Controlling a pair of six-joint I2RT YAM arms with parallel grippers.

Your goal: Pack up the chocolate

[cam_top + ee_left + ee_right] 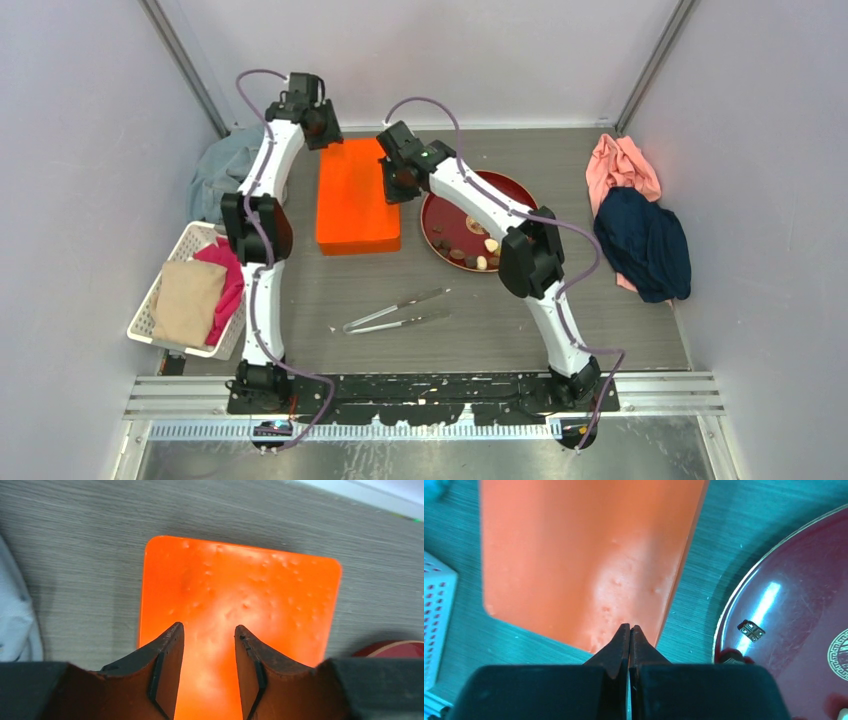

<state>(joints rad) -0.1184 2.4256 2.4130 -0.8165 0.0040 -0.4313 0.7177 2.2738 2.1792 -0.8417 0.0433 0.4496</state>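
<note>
At the far left a white basket point(150, 305) holds a tan cloth point(187, 300) and a pink cloth point(228, 275), with a grey-blue cloth point(215, 170) behind it by the wall. The left gripper point(207, 627) hangs over the far end of the orange box point(355, 195), its fingers parted by a narrow gap with nothing between them. The box lies flat and shows a smooth top, lightly dimpled. The right gripper point(629, 626) sits over the box's right edge, fingertips pressed together and empty. In front of the box, metal tongs point(395, 312) lie on the table point(480, 330). Just right of the box is a dark red plate point(440, 215), and the chocolate point(481, 262) lies on its near side, partly hidden by the right arm: a few small pieces, some cream-white, some dark brown, loose and close together. At the far right a salmon cloth point(620, 165) and a navy cloth point(645, 245) are heaped together
</note>
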